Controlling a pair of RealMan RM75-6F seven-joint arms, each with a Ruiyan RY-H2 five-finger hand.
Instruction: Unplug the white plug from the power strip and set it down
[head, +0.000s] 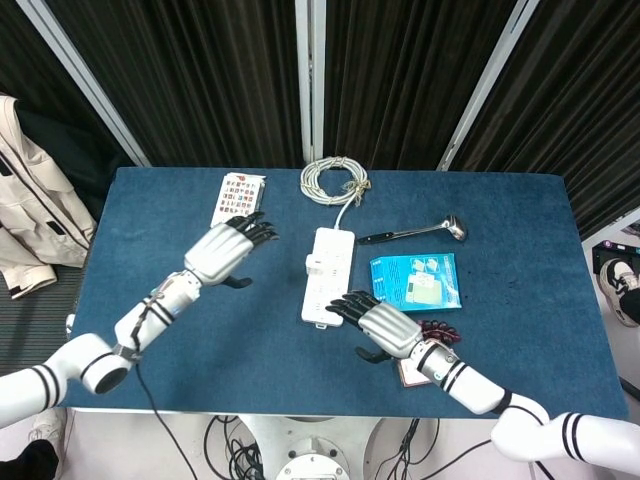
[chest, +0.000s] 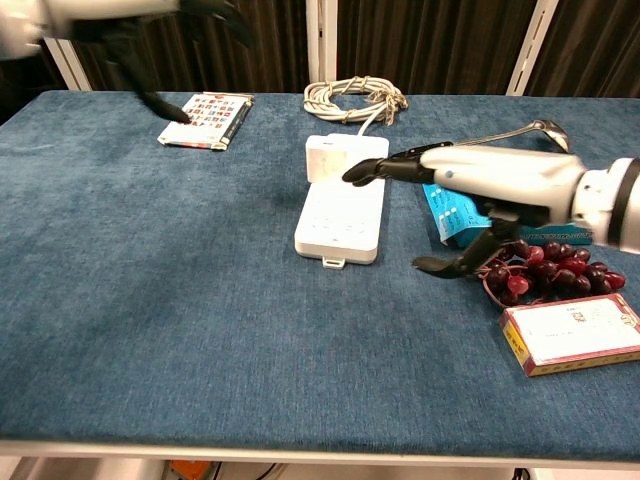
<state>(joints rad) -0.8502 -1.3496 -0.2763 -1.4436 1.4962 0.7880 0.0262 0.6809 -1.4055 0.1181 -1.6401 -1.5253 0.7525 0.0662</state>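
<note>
Boxy white plug (head: 316, 264) sits in smooth slab-shaped power strip (head: 329, 288).
</note>
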